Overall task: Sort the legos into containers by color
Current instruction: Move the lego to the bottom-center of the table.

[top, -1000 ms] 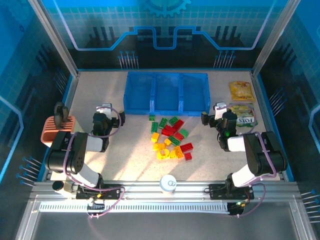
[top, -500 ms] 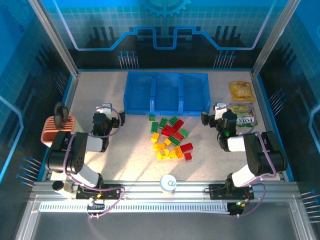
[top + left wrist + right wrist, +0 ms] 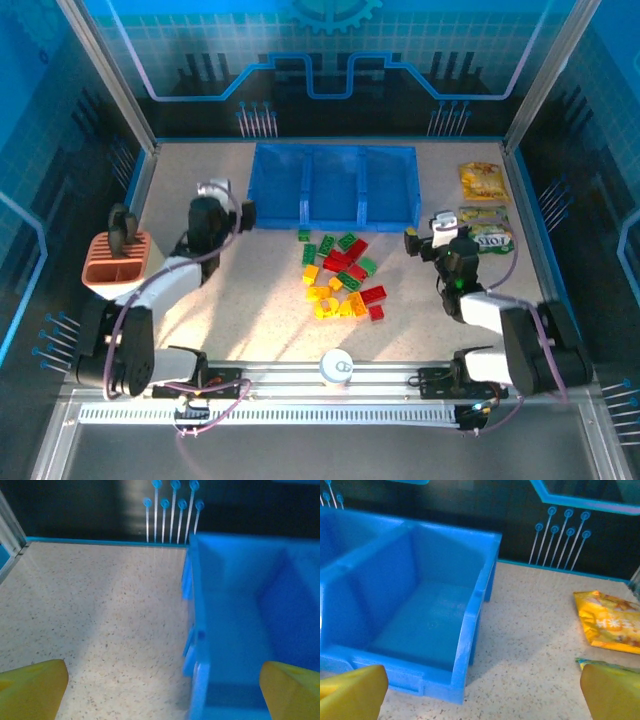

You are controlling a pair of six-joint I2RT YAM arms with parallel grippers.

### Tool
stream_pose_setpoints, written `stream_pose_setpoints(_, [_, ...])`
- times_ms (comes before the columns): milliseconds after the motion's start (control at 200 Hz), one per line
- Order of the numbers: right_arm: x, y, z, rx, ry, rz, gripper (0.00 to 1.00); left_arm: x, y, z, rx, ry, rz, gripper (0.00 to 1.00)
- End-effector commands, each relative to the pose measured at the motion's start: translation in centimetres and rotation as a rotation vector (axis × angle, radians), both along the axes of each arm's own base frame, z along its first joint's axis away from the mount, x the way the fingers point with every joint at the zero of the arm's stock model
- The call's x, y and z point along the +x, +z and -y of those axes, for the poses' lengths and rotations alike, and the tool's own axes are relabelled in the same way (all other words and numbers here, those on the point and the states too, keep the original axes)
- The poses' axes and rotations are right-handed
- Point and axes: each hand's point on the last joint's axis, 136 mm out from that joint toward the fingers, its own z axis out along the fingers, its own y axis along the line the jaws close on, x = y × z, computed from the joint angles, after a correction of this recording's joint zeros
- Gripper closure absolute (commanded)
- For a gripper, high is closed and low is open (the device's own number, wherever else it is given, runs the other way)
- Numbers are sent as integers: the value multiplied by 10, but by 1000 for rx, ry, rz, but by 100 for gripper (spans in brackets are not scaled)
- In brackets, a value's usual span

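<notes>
Lying between left gripper (image 3: 232,201) and right gripper (image 3: 425,229) — legos (image 3: 342,276), untouched.

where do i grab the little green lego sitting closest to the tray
Take the green lego from straight above, probably pinching its left and right sides: the tray wall stands just behind it, another green brick just in front, both flanks look free.

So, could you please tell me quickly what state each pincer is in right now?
Left pincer: open, holding nothing.
Right pincer: open, holding nothing.
</notes>
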Motion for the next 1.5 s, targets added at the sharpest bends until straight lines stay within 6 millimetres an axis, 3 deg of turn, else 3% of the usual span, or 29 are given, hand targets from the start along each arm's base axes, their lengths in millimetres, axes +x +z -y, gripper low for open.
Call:
stream_pose_setpoints(0, [-22,15,29,97,-197,-209,0,-71,-47,-32,-186,337,-362,1])
stream_pose_setpoints(45, [-35,18,46,184,-308,-270,0,-91,-64,-32,-262,387,-472,1])
stream_pose_setpoints(110, [-39,23,32,297,-180,-351,0,-92,-72,6,-419,149,-555,1])
stream_pose_setpoints(185, [-40,24,30,348,-193,-428,0,-104,-74,24,-514,106,-583,1])
stream_pose_setpoints(305, [-41,27,21,377,-194,-478,0,-124,-61,33,-529,104,-565,1])
stream_pose_setpoints(385, [-45,24,38,522,-363,-474,0,-134,-47,35,-511,88,-537,1])
stream_pose_setpoints(480, [-35,28,-5,674,-102,-567,0,-145,-34,36,-473,60,-536,1])
stream_pose_setpoints(510, [-35,23,-16,689,-69,-644,11,-149,-33,38,-461,47,-544,1])
stream_pose_setpoints(570, [-36,6,-33,660,-22,-747,22,-156,-34,43,-420,25,-565,1])
stream_pose_setpoints(675, [-38,3,-51,535,1,-771,13,-167,-43,56,-341,-19,-569,1])
stream_pose_setpoints(885, [-56,-2,-64,371,20,-760,11,-185,-82,106,-265,-155,-574,5])
stream_pose_setpoints(900, [-63,-13,-65,361,19,-790,11,-187,-85,110,-264,-166,-576,5])
stream_pose_setpoints(945, [-70,-22,-70,353,35,-817,12,-191,-95,121,-257,-201,-577,6])
stream_pose_setpoints(1126, [-98,-45,-92,331,61,-854,15,-201,-127,163,-212,-315,-604,11])
stream_pose_setpoints(1351, [-127,-52,-118,356,115,-879,19,-207,-137,212,-233,-445,-609,13])
stream_pose_setpoints(1496, [-142,-51,-119,327,110,-903,20,-211,-143,230,-222,-511,-632,14])
